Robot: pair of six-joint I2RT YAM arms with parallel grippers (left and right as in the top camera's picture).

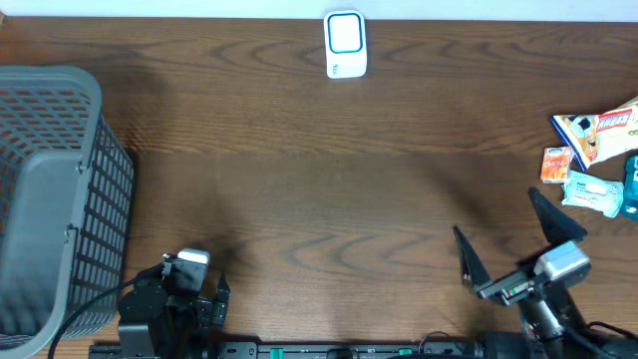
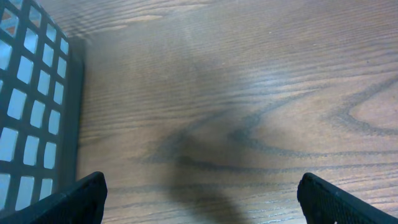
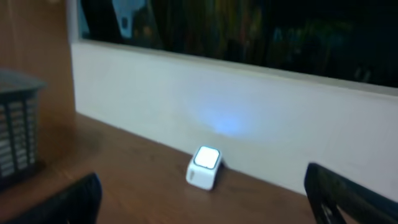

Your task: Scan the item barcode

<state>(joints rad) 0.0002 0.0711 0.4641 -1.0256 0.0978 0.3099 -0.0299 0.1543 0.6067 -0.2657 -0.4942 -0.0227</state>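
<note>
Left tool and right tool both gape, released and empty. The packets lie at 3 o'clock on the bench; best grip one by its edge, barcode facing the scanner at 12 o'clock.

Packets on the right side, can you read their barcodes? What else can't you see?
- Packets, overhead: cut off by the right edge; print too small to find a barcode.
- Basket, overhead: left part cut off by the frame edge.
- Scanner, right wrist view: blurred.
- Left fingers, left wrist view: only tips show; bottom edge cuts the rest.
</note>
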